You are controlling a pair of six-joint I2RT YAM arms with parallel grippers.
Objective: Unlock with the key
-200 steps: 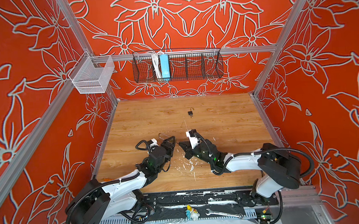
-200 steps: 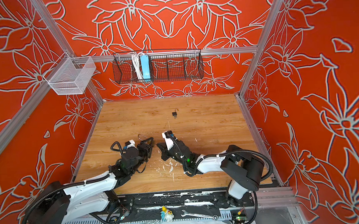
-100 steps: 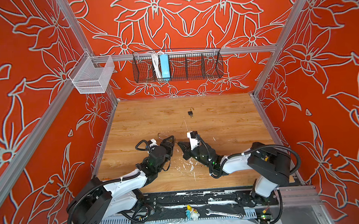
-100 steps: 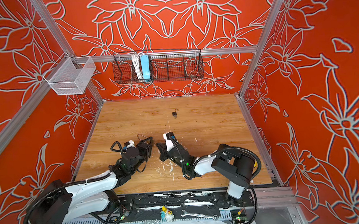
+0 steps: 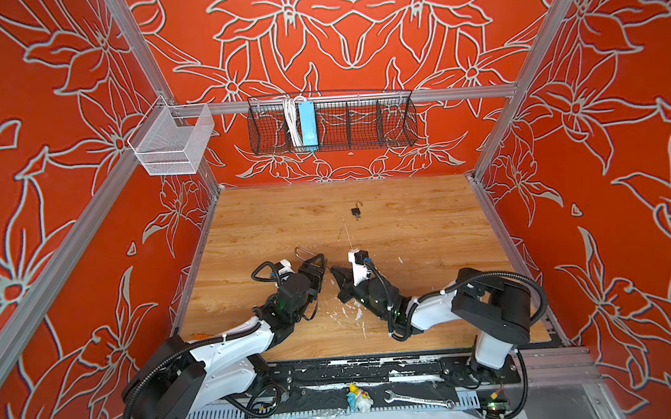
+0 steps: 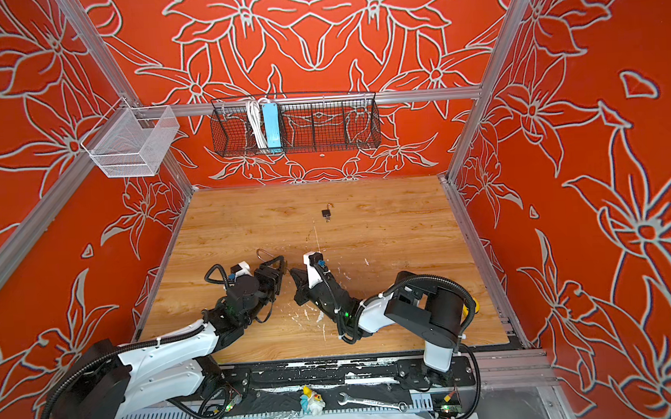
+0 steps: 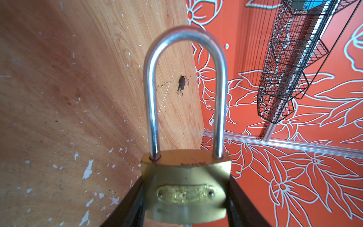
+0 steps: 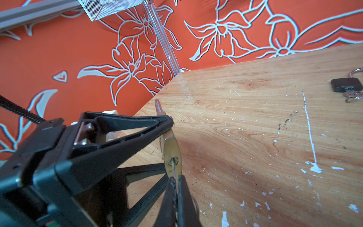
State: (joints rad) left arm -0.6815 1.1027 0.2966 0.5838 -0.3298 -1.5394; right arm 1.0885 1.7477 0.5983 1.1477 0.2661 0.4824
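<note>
The left gripper (image 5: pixel 316 263) holds the brass padlock (image 7: pixel 186 188), with one finger pressed on each side of it. The padlock is held up, well clear of the wooden table (image 5: pixel 405 222). Its silver loop (image 7: pixel 184 39) sticks out of its top end. Both ends of the loop sit down inside the padlock, so it is locked.

At the padlock's bottom end, the key (image 8: pixel 173 167) pokes into the keyhole. The right gripper (image 8: pixel 176 181) is just behind that end, and its fingers are pinching the key.

The right arm now bends in closer to the padlock than it did a second ago, while both grippers stay where they were. That may be the key starting to turn, but it is too small to be sure. The loop has not popped up, so the key needs more turning.

Far past the padlock's top end, a little dark lock (image 5: pixel 357 212) lies on the table.
</note>
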